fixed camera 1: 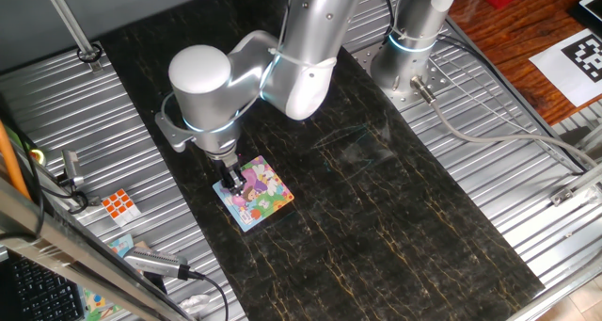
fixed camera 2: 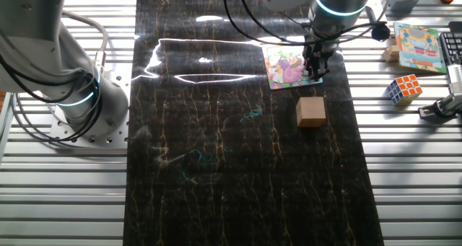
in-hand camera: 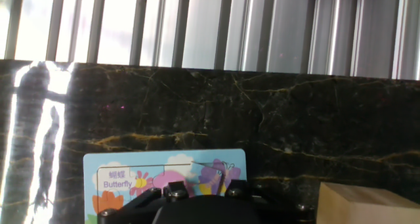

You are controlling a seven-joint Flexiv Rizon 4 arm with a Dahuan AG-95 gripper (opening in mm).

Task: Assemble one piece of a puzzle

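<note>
Item: 1 puzzle (fixed camera 1: 256, 195), flat on the table (fixed camera 1: 395, 217); thin, light, stiff card. Piece hidden beneath fingers (fixed camera 1: 231, 182); likely tiny, slippery, pinch by edges. Finger spread: cannot tell.

Table top (fixed camera 2: 238, 167) – glossy dark marble look; tan block (fixed camera 2: 311, 111) – matt wood; puzzle (fixed camera 1: 266, 200) – printed card.

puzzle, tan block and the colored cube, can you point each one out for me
puzzle (fixed camera 2: 287, 66), the other fixed view, on its pink-purple picture face left of the gripper.
tan block (fixed camera 2: 311, 112), the other fixed view, on its top face.
colored cube (fixed camera 2: 403, 89), the other fixed view, on its side facing the camera.
</note>
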